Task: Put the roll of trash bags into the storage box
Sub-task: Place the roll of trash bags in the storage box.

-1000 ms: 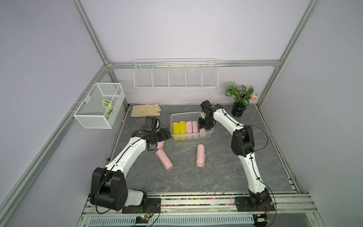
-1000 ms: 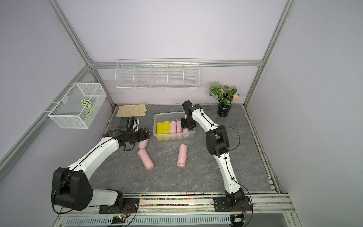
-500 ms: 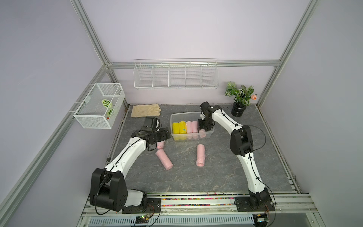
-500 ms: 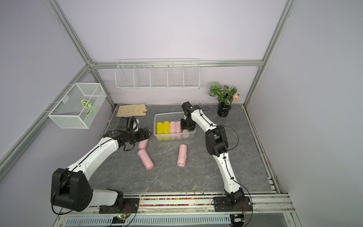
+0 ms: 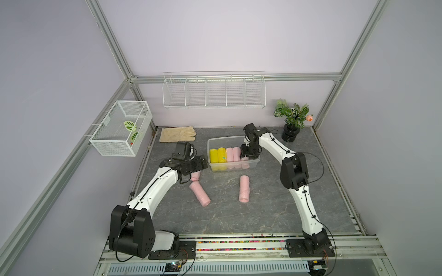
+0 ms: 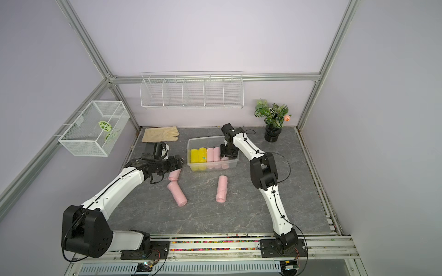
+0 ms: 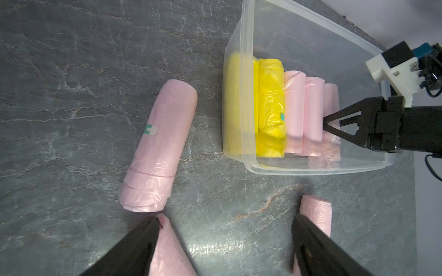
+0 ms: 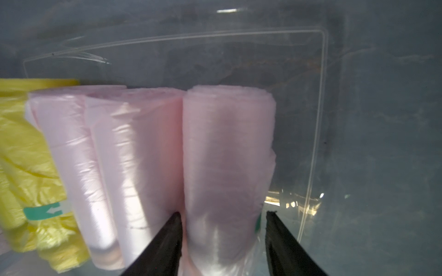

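Roll of trash bags count: eight. Three pink loose rolls lie on the table (image 5: 275,215): one (image 5: 244,188) between the arms and two (image 5: 199,194) (image 5: 195,175) close by the left gripper (image 7: 226,218), whose jaws gape wide and empty. Beyond it, the storage box (image 5: 211,143) holds five side by side: two yellow rolls (image 5: 213,156) (image 5: 222,155) and three pink. The right gripper (image 8: 223,213) straddles the end pink roll (image 8: 227,155), which rests in the box (jaws slightly parted, not pinching). Farther back are one glove (image 5: 177,134), one potted plant (image 5: 293,119), one wire basket (image 5: 120,129) and one wire rack (image 5: 214,95).
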`<action>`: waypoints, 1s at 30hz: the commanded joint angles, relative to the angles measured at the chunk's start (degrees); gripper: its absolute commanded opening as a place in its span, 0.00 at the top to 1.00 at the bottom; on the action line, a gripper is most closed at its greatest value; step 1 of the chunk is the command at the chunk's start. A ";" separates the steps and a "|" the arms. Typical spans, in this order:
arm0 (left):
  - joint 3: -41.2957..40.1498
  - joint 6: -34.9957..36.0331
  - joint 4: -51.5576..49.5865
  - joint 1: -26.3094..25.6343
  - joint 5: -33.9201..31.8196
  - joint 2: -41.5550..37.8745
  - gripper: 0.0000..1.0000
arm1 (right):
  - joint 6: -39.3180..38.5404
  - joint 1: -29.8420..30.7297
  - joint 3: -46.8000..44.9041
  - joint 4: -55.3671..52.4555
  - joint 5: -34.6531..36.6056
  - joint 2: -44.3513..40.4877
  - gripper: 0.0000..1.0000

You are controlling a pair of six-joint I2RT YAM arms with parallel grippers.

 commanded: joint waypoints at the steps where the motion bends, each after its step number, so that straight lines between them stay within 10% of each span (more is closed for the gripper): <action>1: -0.57 -0.35 0.31 0.31 0.28 -1.13 0.09 | -0.99 -0.02 0.59 0.00 -4.21 -0.87 0.41; 30: -0.36 -0.53 0.62 0.25 0.60 -0.49 0.09 | -1.07 -0.23 -2.24 1.81 -6.12 -6.11 0.41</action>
